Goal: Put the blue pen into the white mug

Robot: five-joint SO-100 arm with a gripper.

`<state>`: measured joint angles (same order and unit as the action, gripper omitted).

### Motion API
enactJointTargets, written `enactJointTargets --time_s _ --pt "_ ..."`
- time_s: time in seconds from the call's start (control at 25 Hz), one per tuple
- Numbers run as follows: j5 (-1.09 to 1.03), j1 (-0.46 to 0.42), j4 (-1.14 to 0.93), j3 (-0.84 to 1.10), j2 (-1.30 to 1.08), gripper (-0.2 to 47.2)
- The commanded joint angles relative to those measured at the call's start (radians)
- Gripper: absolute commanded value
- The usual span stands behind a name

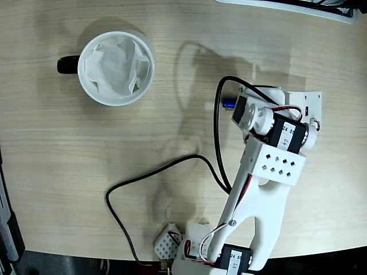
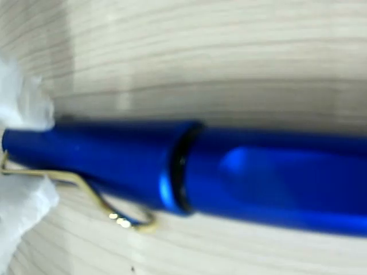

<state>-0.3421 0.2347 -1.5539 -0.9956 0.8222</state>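
The blue pen (image 2: pixel 229 172) lies flat on the wooden table and fills the wrist view, its wire clip (image 2: pixel 86 192) on the near side. In the fixed view only a short blue bit of the pen (image 1: pixel 228 103) shows beside the arm's wrist (image 1: pixel 269 123), which hides the rest and the fingers. My gripper (image 2: pixel 17 152) is down at the pen's cap end. Blurred white fingers (image 2: pixel 23 103) sit close above and below it; whether they press on it is unclear. The white mug (image 1: pixel 116 67), black handle to the left and crumpled paper inside, stands far to the upper left.
A black cable (image 1: pixel 166 169) loops across the table from the arm's wrist to the front edge. The arm's base (image 1: pixel 218 252) sits at the bottom edge. A dark object (image 1: pixel 8 229) lies along the left edge.
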Motion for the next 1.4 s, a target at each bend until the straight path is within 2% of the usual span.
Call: enactJointTargets --time_s 0.0,0.36,0.8,1.04,1.16,1.28,1.36 --pt "0.003 0.006 -0.005 0.026 0.040 3.8" --pt "0.003 0.009 -0.003 0.018 0.075 4.4" --pt "0.006 0.012 -0.006 -0.037 0.235 3.4" --pt "0.006 -0.003 -0.006 -0.130 0.318 3.4" --pt "0.002 -0.002 0.040 -0.256 0.374 4.9" --pt "0.002 0.021 0.091 -0.373 0.449 19.4" --pt "0.002 0.026 0.095 -0.413 0.471 26.3"
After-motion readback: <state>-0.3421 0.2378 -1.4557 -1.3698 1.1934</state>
